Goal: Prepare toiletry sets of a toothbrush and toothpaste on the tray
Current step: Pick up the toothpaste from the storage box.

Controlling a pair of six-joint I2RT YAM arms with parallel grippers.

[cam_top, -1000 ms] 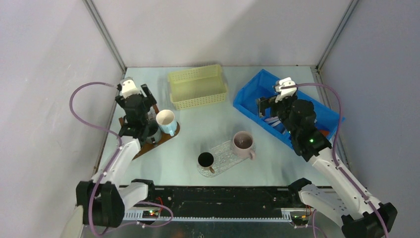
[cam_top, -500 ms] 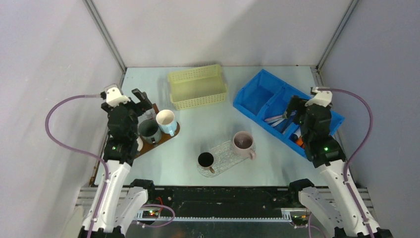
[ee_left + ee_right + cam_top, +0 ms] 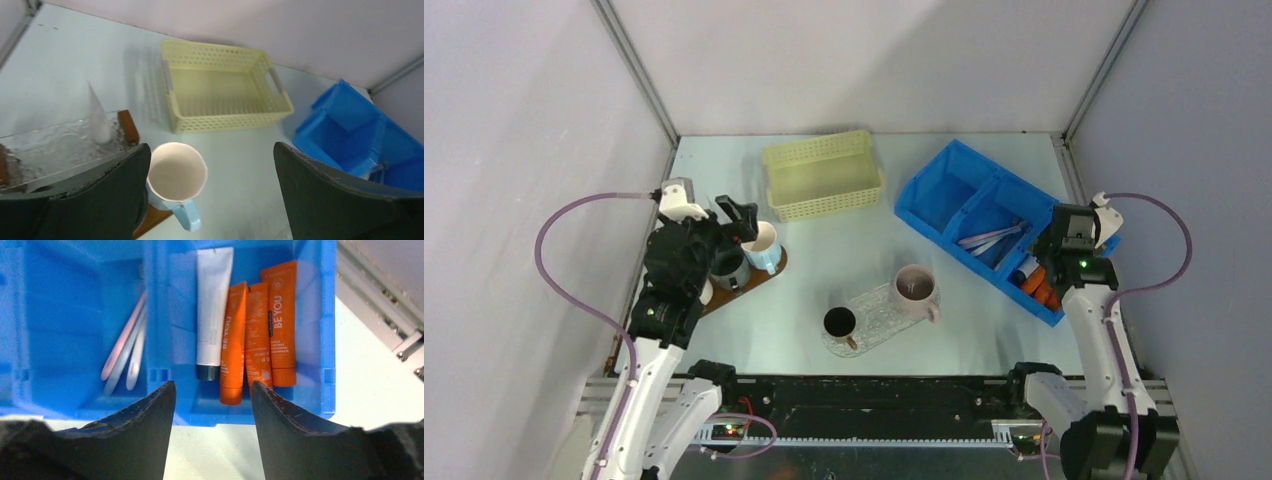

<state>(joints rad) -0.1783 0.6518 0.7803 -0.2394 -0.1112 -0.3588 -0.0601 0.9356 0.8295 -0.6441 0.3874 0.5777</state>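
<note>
Pale pink and white toothbrushes (image 3: pixel 989 238) lie in the middle compartment of the blue bin (image 3: pixel 944 190); they also show in the right wrist view (image 3: pixel 125 347). One white tube (image 3: pixel 210 305) and three orange tubes (image 3: pixel 257 335) lie in the end compartment, the orange tubes (image 3: pixel 1036 284) also showing from above. My right gripper (image 3: pixel 1064 232) (image 3: pixel 212 383) is open and empty above the near edge of that compartment. The clear glass tray (image 3: pixel 876 322) sits mid-table. My left gripper (image 3: pixel 734 213) (image 3: pixel 211 147) is open and empty above the mugs at the left.
A black mug (image 3: pixel 839 322) and a pink mug (image 3: pixel 914 288) stand on the clear tray. A light blue mug (image 3: pixel 759 245) (image 3: pixel 177 175) and a dark grey mug (image 3: pixel 724 262) stand on a brown wooden tray (image 3: pixel 769 275). An empty yellow basket (image 3: pixel 824 175) (image 3: pixel 225 85) is at the back.
My right arm has pulled back from over the bin's middle to its near right end, above the tubes. My left arm has drawn back and turned, its gripper now beside the light blue mug.
</note>
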